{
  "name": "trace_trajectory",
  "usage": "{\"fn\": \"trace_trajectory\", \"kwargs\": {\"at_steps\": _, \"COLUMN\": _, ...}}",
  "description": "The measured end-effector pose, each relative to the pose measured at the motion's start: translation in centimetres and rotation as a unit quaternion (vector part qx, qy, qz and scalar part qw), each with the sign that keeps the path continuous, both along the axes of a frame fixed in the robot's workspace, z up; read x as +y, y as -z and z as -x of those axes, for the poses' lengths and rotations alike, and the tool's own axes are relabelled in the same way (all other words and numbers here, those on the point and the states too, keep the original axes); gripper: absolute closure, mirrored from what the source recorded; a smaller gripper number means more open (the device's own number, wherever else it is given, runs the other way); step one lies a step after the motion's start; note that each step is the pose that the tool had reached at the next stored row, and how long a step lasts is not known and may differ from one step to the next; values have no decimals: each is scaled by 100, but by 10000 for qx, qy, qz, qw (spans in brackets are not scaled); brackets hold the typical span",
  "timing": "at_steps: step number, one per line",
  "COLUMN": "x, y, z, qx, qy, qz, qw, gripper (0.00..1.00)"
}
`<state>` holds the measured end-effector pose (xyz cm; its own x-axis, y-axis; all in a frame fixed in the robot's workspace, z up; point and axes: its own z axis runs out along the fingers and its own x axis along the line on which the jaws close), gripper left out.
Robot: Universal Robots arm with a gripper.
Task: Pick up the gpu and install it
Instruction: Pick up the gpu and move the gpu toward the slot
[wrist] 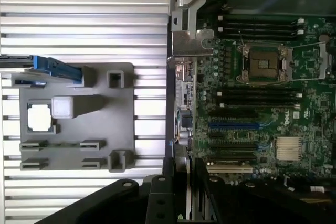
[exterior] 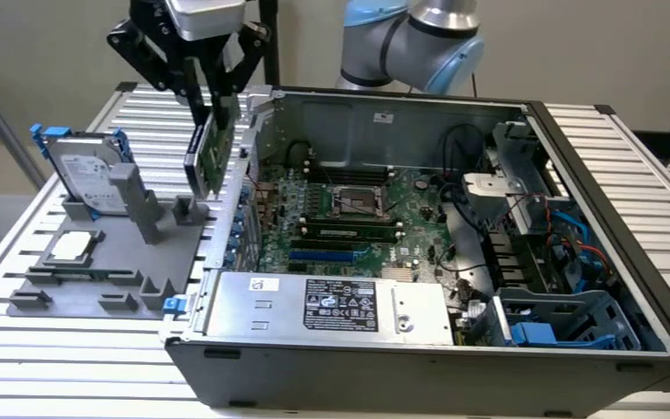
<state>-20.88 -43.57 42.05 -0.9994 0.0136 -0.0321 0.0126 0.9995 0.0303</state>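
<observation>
Black gripper (exterior: pixel 214 112) is clamping the gpu (exterior: pixel 209 153), jaws closed onto both faces of the card near its upper edge. You're seeing the card hanging on edge, roughly upright, with the green board face turning toward the exterior view's right.

It's sitting over the wall of the computer case (exterior: pixel 614 218) on the exterior view's left, between the grey fixture tray (exterior: pixel 79 279) and the motherboard (exterior: pixel 358 218). I can't tell whether its lower edge is touching the tray's nearest post.

In the wrist view you're looking down the gpu (wrist: pixel 181 124) edge-on, with its silver bracket (wrist: pixel 191 43) at the far end and the gripper (wrist: pixel 182 182) pinching it from both sides. The card is lining up just outside the motherboard (wrist: pixel 252 129), not sitting in any slot.

A hard drive with blue rails (exterior: pixel 88 179) is standing upright in the tray, and a CPU chip (exterior: pixel 71 247) is lying flat in its pocket. The CPU socket (wrist: pixel 264 64) is sitting empty on the board.
</observation>
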Motion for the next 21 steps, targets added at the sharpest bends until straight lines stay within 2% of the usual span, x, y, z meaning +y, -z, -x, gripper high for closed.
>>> {"fn": "trace_trajectory", "kwargs": {"at_steps": 8, "x": -1, "y": 2, "z": -365, "qx": 50, "qy": 0, "qz": 1, "qw": 10000, "gripper": 100}}
{"fn": "trace_trajectory", "kwargs": {"at_steps": 11, "x": -1, "y": 21, "z": -500, "qx": 60, "qy": -1, "qz": 5, "qw": 10000, "gripper": 100}}
{"fn": "trace_trajectory", "kwargs": {"at_steps": 15, "x": -1, "y": 61, "z": -683, "qx": 62, "qy": 0, "qz": 23, "qw": 10000, "gripper": 100}}
{"fn": "trace_trajectory", "kwargs": {"at_steps": 21, "x": -1, "y": 115, "z": -958, "qx": 64, "qy": 0, "qz": 70, "qw": 10000, "gripper": 100}}
